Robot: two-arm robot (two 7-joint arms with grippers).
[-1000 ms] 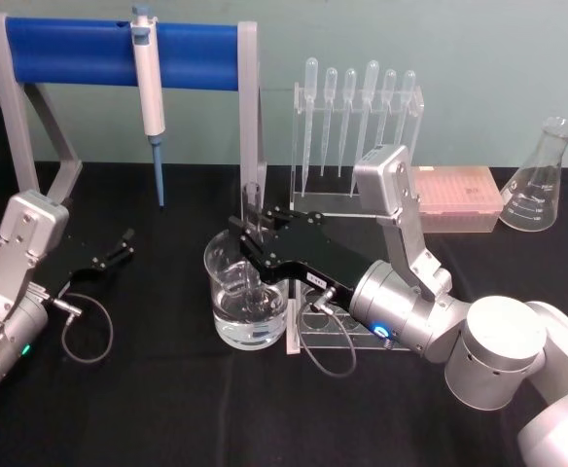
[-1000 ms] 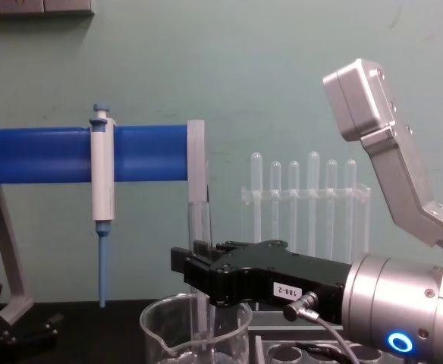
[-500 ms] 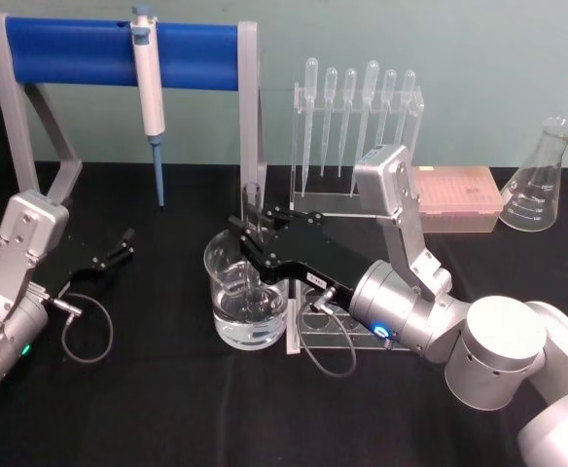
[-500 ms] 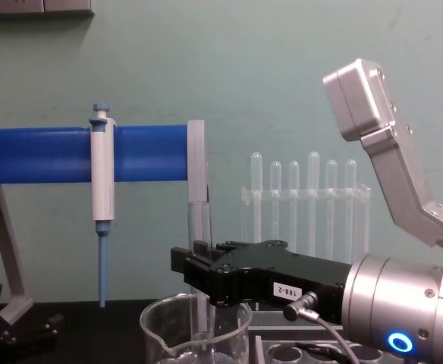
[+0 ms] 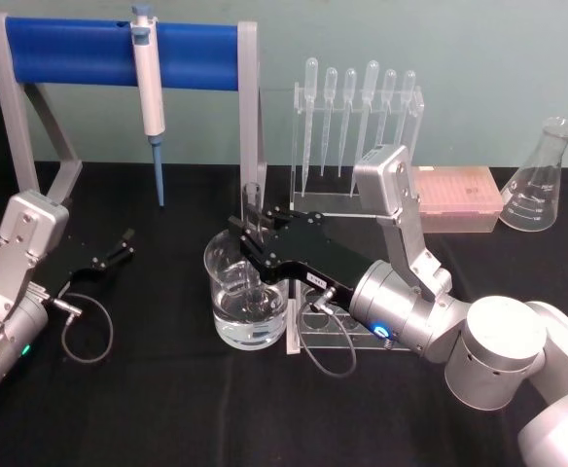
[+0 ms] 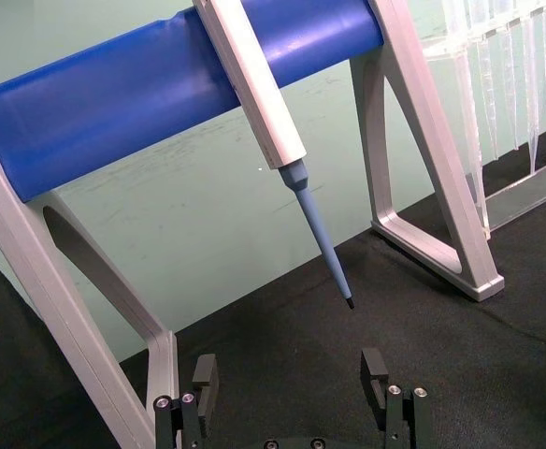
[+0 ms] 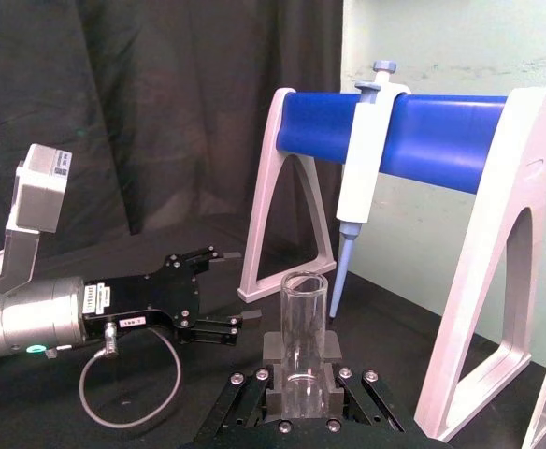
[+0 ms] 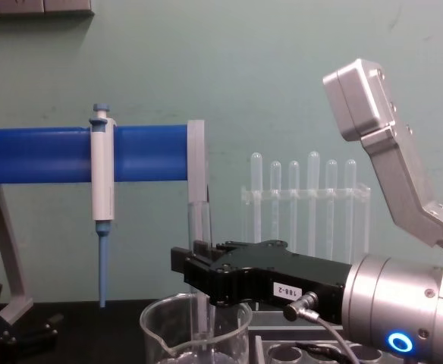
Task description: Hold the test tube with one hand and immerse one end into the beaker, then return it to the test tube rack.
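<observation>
The test tube (image 5: 253, 206) stands upright in my right gripper (image 5: 249, 239), which is shut on its middle. Its lower end reaches down inside the beaker (image 5: 218, 268), a wide glass with water in the bottom, at the table's centre. From the chest view the test tube (image 8: 199, 220) rises above the black right gripper (image 8: 200, 274) and passes down through the beaker's rim (image 8: 155, 315). The right wrist view looks onto the open rim of the test tube (image 7: 304, 327), clamped between the fingers (image 7: 275, 374). My left gripper (image 5: 123, 246) rests open and empty at the left, also seen as left gripper (image 6: 290, 374).
A grey stand with a blue bar (image 5: 70, 51) holds a white-and-blue pipettor (image 5: 152, 97) at the back left. A clear rack of pipettes (image 5: 357, 117) stands behind the beaker, with a pink tip box (image 5: 456, 197) and a conical flask (image 5: 540, 180) to its right. A clear tube rack (image 5: 337, 326) lies under my right wrist.
</observation>
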